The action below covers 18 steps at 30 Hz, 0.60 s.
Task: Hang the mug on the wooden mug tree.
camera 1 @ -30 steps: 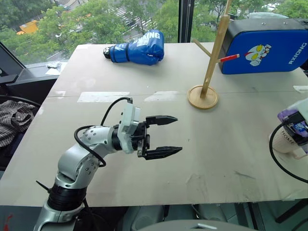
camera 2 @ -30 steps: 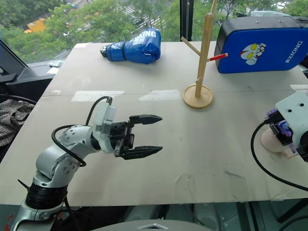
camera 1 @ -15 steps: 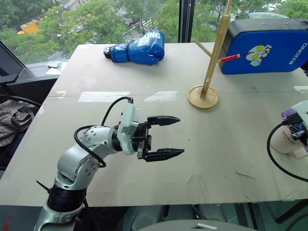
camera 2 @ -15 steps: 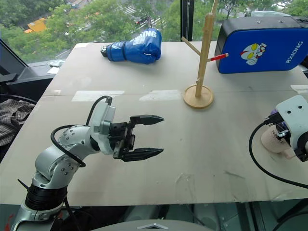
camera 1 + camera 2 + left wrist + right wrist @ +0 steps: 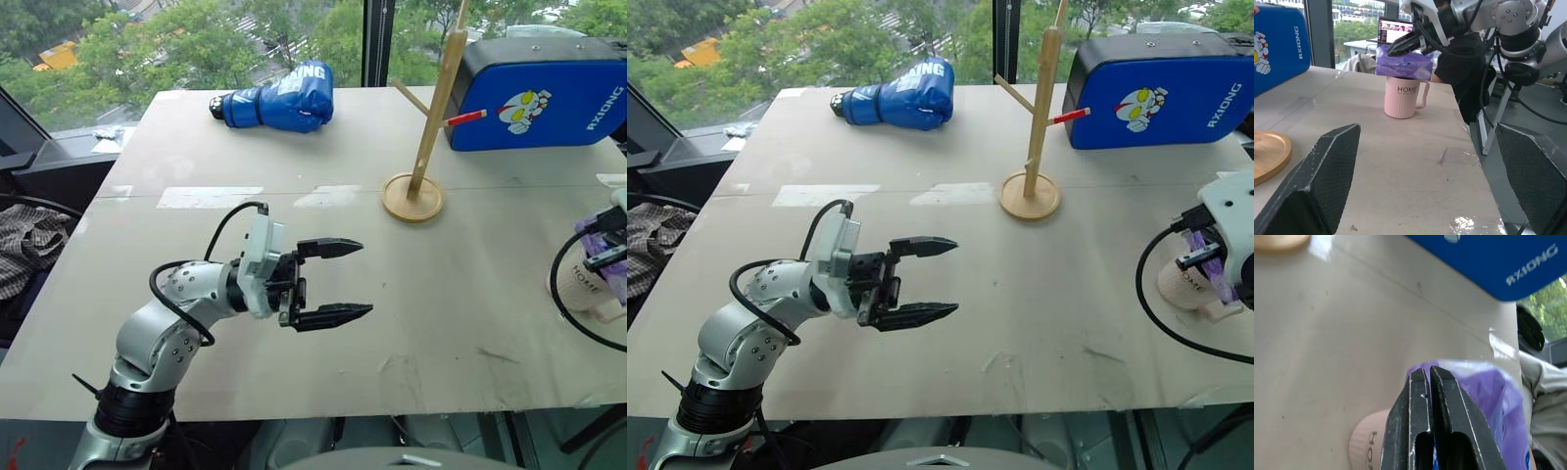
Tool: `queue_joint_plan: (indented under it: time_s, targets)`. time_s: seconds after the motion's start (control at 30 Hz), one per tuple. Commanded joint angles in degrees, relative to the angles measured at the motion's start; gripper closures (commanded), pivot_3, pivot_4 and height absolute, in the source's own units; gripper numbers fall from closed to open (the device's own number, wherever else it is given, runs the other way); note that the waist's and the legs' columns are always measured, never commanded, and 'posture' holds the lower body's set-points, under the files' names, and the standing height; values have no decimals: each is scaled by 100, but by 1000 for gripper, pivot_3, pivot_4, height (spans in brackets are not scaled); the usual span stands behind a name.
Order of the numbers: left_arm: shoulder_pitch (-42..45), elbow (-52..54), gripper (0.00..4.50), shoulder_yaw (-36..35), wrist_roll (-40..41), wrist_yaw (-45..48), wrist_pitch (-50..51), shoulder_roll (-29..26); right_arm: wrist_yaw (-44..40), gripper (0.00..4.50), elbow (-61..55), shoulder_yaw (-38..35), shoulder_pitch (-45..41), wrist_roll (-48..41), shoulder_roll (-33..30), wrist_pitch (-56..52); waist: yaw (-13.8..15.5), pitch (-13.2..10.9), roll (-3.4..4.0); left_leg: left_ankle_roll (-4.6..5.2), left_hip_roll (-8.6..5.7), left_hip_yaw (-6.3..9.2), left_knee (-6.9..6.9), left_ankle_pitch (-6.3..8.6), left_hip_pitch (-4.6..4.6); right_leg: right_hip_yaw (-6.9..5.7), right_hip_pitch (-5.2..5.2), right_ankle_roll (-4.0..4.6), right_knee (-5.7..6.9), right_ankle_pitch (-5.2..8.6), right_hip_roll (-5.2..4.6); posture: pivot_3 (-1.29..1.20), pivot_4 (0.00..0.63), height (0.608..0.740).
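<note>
Since the earlier frame: my right gripper [image 5: 1409,43] has shut its fingers above the purple tissue packet [image 5: 1404,64], where a second ago they stood wide; my left arm has kept its place.

Right jaws: closed tight, holding nothing. In the right wrist view the two black fingers [image 5: 1442,416] lie almost flat together with the purple film behind them.

Left jaws: my left gripper [image 5: 333,279] is open wide and empty, hovering above the middle of the table [image 5: 196,157].

Mug: the cream "HOME" mug [image 5: 1402,96] stands upright near the table's right edge, mouth up, handle turned toward that edge. The packet sits across its mouth, so I judge the mug is blocked until that comes off.

Mug tree: the wooden mug tree [image 5: 428,117] stands upright on its round base toward the table's far side, well apart from the mug, its slim pegs bare. A blue boxing glove [image 5: 279,100] and a blue pad [image 5: 544,93] lie beyond it.

Key relation: the mug lies directly beneath my right jaws, its long axis vertical. My right arm is far nearer it than my left.

Arm pose: right gripper angled slightly downward over the mug's rim; left gripper level, pointing across toward the mug.

Step in hand: clearing the packet, as I judge it.
</note>
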State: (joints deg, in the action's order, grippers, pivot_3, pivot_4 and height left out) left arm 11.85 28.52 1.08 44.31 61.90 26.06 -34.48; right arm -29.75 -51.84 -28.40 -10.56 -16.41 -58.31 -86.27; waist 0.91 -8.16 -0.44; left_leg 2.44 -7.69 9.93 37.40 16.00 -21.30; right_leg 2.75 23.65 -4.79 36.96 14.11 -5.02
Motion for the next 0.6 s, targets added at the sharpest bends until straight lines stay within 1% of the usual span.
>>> queue_joint_plan:
  time_s: [0.03, 0.13, 0.17, 0.2, 0.23, 0.27, 0.3, 0.33, 0.43, 0.47, 0.6]
  targets:
    - [-33, 70, 0, -63, -6, 66, -151, 0, -256, 4243, -140, -418, -115, -184, -41, -230, 10, 0, 0, 0, 0, 0, 0, 0, 0, 0, 0, 0, 0, 0, 0, 0, 150, 740]
    - [-63, 85, 0, -41, -33, 69, -184, 13, -301, 3314, -128, -650, 144, -119, -162, -378, 17, 0, 0, 1, 0, 1, 0, 0, -3, -2, 0, 0, -4, 0, -1, 0, 150, 740]
    - [-65, 86, 0, -39, -36, 70, -188, 15, -307, 2737, -127, -692, 223, -99, -217, -387, 29, 0, 0, 1, 0, 1, 0, 0, -4, -2, 0, 0, -4, 0, -1, 0, 150, 740]
    - [-58, 74, 0, -22, -49, 73, -199, 27, -341, 2737, -121, -778, 388, -83, -265, -389, 29, 0, 0, 1, 0, 2, 0, 0, -5, -4, 0, 0, -5, 0, -2, 0, 150, 740]
    - [-55, 67, 0, -3, -61, 76, -208, 39, -363, 2086, -118, -846, 526, -73, -272, -397, 25, 0, 0, 1, 0, 1, 0, 0, -5, -3, 1, 0, -5, 0, -2, 0, 150, 740]
    - [-54, 62, 0, 14, -67, 80, -212, 48, -344, 1939, -105, -884, 636, -38, -271, -389, 24, 0, 0, 0, 0, 1, 0, 0, -5, -3, 1, 0, -4, 0, -1, 0, 150, 740]
    - [-57, 60, 0, 31, -77, 86, -220, 55, -334, 1440, -83, -920, 732, -21, -265, -367, 23, 0, 0, 0, 0, 2, 1, 0, -5, -5, 1, 0, -3, 0, -1, 0, 150, 740]
    - [-58, 55, 0, 43, -84, 91, -228, 59, -298, 1258, -42, -934, 794, 5, -248, -337, 18, 0, 0, 0, 1, 2, 1, 0, -5, -5, 1, 0, -3, 0, -1, 0, 150, 740]
    - [-43, 49, 0, 64, -103, 88, -236, 75, -247, 109, 105, -971, 945, 63, -203, -234, 10, 0, 1, 0, 0, 0, 2, 0, -5, -2, 1, 0, -3, -1, -1, 0, 150, 740]
    - [-41, 53, 0, 67, -107, 83, -236, 78, -262, 33, 130, -986, 967, 51, -171, -231, 9, 0, 0, 0, 0, 0, 2, 0, -4, -3, 0, 0, -3, -1, -1, 0, 150, 740]
    - [-63, 107, 0, 72, -106, 35, -220, 70, -237, 33, 228, -1004, 1050, 80, -137, -138, 10, 0, 1, 0, 1, 1, 2, 0, -4, -3, 1, 0, -3, -1, -1, 0, 150, 740]
